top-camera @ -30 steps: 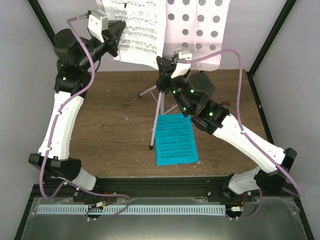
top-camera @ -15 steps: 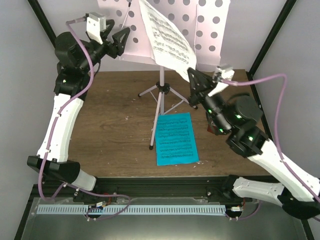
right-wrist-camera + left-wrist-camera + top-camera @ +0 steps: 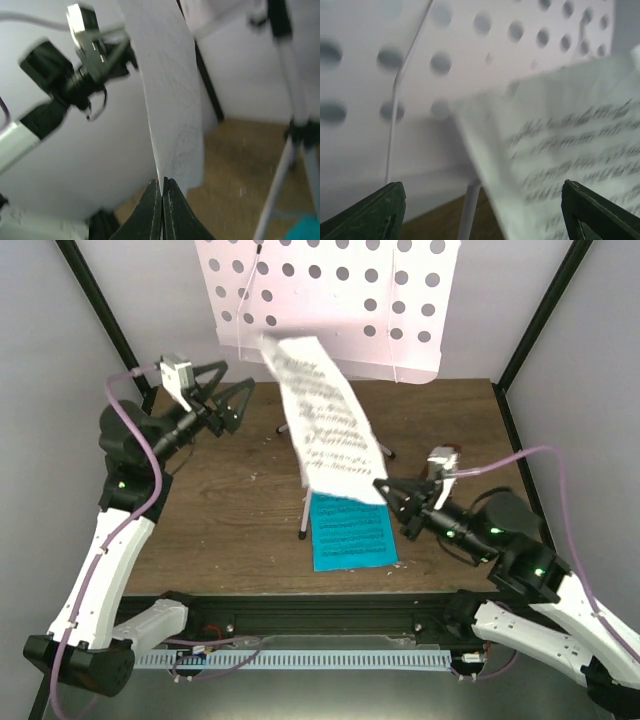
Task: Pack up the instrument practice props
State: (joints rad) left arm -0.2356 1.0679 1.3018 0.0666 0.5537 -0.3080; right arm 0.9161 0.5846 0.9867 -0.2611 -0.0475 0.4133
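Note:
The pale pink music stand's hole-dotted desk (image 3: 330, 300) stands at the back on its thin pole (image 3: 304, 502). A white music sheet (image 3: 325, 425) hangs tilted in the air in front of it. My right gripper (image 3: 385, 490) is shut on the sheet's lower corner; the right wrist view shows the paper (image 3: 170, 100) pinched between the closed tips (image 3: 162, 182). My left gripper (image 3: 240, 400) is open left of the sheet, apart from it. Its wrist view shows the sheet (image 3: 570, 150) and desk (image 3: 470, 50) beyond wide-set fingertips (image 3: 385, 210). A cyan sheet (image 3: 350, 532) lies flat on the table.
The stand's tripod legs (image 3: 385, 452) spread over the brown table (image 3: 220, 510) behind the cyan sheet. Black frame posts (image 3: 530, 330) and grey walls close in both sides. A black rail (image 3: 320, 610) runs along the near edge.
My left gripper opened, let go of the white sheet and dropped down and toward the near edge. My right gripper pulled the sheet off the stand's desk toward the near right.

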